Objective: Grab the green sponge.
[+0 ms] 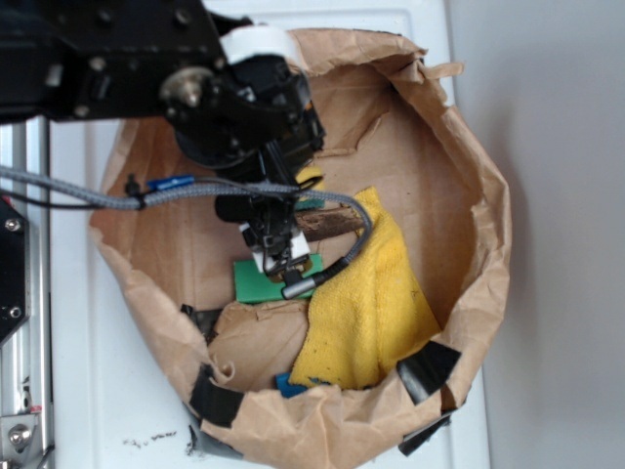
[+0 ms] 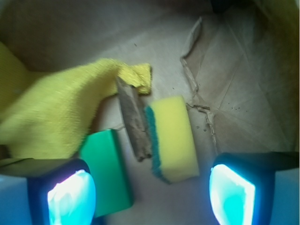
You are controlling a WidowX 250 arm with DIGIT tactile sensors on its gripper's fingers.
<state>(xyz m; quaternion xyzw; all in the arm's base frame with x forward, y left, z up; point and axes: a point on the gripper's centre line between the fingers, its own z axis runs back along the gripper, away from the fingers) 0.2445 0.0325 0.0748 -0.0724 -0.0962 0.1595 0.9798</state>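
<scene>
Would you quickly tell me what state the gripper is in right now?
Gripper: open, holding nothing, above the green sponge.

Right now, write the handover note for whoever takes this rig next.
Gripper: open, holding nothing, poised above the paper bag's floor.
Green sponge: lies flat on the bag floor, near one fingertip, its far end just beside the yellow cloth.
Beside it: a piece of bark, then the yellow sponge with a green edge, which sits more centred between the fingers.
Done: approach only. Left: shift over the green sponge, descend, close, lift.
</scene>
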